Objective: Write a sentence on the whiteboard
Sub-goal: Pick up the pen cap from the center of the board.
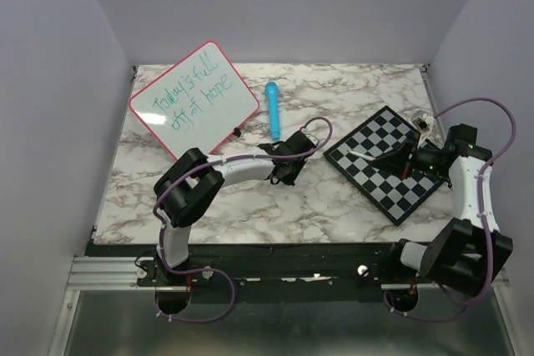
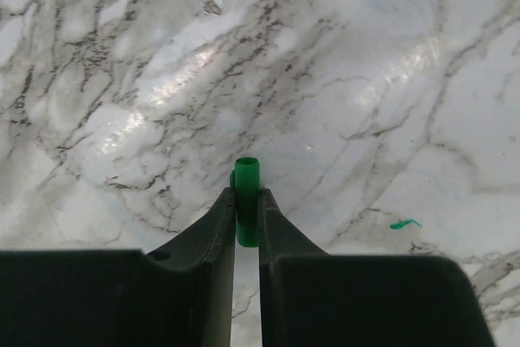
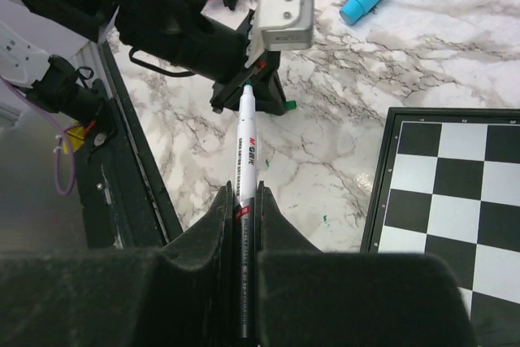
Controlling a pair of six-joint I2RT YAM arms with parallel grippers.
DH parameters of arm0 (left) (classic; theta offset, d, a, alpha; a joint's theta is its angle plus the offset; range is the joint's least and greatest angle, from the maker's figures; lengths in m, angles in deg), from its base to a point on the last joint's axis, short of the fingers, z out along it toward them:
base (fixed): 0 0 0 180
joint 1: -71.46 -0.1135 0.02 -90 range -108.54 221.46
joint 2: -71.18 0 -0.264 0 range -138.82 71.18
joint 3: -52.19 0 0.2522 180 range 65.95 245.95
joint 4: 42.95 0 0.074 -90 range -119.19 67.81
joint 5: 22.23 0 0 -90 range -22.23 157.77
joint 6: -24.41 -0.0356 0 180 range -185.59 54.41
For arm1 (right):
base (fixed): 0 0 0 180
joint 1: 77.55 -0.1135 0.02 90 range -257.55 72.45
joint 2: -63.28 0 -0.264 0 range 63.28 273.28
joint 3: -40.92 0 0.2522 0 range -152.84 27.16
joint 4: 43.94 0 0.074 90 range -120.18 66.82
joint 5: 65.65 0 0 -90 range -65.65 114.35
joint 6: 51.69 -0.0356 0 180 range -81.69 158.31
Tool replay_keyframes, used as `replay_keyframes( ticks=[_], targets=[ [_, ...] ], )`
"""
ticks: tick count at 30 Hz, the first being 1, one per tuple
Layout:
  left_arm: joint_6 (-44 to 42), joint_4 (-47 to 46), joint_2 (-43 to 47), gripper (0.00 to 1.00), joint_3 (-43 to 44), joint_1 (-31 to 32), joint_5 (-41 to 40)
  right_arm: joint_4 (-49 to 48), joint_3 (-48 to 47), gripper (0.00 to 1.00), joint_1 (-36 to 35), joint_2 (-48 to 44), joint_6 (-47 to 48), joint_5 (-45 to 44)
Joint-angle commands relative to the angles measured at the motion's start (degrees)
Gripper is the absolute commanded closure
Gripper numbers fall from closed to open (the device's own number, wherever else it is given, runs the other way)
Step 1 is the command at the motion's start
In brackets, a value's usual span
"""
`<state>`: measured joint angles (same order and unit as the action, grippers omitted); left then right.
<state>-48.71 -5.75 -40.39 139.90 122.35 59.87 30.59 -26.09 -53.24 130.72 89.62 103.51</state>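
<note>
Left pincer point(image 2: 246, 193) nipped nearly shut on a green cap point(image 2: 246, 170) (it sticks out past the tips), over bare marble tabletop point(image 2: 366, 79). Right pincer point(image 3: 246, 191) clamped tight on a white marker point(image 3: 246, 152), tip pointing toward the left arm, just beside the chessboard point(image 3: 455, 193). Whiteboard point(image 1: 227, 112) lies far left on the tabletop, skewed, well apart from both pincers. The sentence point(image 1: 188, 93) sits on it in green, two lines.
</note>
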Motion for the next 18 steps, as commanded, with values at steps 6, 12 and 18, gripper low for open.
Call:
replay_keyframes(
  ticks=[6, 12, 18],
  targets=[
    [-14.3, -9.1, 4.3, 0.83, -14.6, 3.0, 13.8, 20.1, -10.6, 1.0, -0.8, 18.0, 17.3, -0.2],
    [-22.1, -13.1, 6.5, 0.85, -16.6, 3.0, 14.0, 14.6, -12.4, 0.99, -4.9, 22.8, 11.6, -4.3],
    [-25.7, -13.9, 6.6, 0.87, -17.0, 3.1, 14.9, -5.2, -7.5, 0.99, -14.7, 19.9, -9.8, -17.7]
  ],
)
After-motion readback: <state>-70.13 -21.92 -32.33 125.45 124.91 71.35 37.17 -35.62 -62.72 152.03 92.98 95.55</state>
